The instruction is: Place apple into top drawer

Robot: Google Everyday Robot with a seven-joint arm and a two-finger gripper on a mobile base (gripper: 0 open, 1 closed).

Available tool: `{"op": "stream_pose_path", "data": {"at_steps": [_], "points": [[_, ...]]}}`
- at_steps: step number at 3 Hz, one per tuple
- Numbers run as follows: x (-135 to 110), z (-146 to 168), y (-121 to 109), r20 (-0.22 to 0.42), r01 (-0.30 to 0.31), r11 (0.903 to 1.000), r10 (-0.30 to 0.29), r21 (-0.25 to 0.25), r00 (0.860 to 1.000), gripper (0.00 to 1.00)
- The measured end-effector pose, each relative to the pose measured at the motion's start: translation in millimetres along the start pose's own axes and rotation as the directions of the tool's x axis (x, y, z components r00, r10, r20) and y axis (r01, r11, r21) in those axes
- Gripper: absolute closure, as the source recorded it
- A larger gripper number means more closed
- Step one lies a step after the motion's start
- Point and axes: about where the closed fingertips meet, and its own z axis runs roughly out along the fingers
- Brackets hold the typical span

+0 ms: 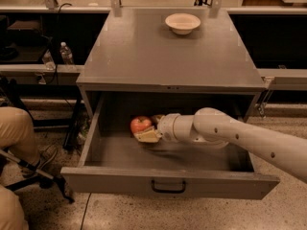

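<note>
Opens the claw beside the apple (139,124) low inside the open top drawer (110,182), toward its rear, apple lying beyond the claw's tip, view-left.

A grey cabinet (168,56) stood on a speckled floor (201,214). On the cabinet's flat top lay only a bowl (183,23), near the back edge and a little right of centre. Below the top, the drawer (168,185) stood pulled out from the cabinet's front. In its left rear part were the apple (140,124) and, touching it from the right, the gripper (148,134); whether the apple rested on the drawer floor could not be told.
</note>
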Motion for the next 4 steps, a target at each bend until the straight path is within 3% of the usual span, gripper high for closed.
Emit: {"op": "stream_pose_path", "data": {"at_steps": [2,3,4], "points": [[0,3,5,0.009,0.005,0.9981,-0.005,-0.062,1.0,0.13],[-3,-6,2,0.025,0.003,0.9978,-0.002,-0.067,1.0,0.0],[-5,-22,-5,0.049,-0.008,0.9983,0.01,-0.058,0.999,0.0]]}}
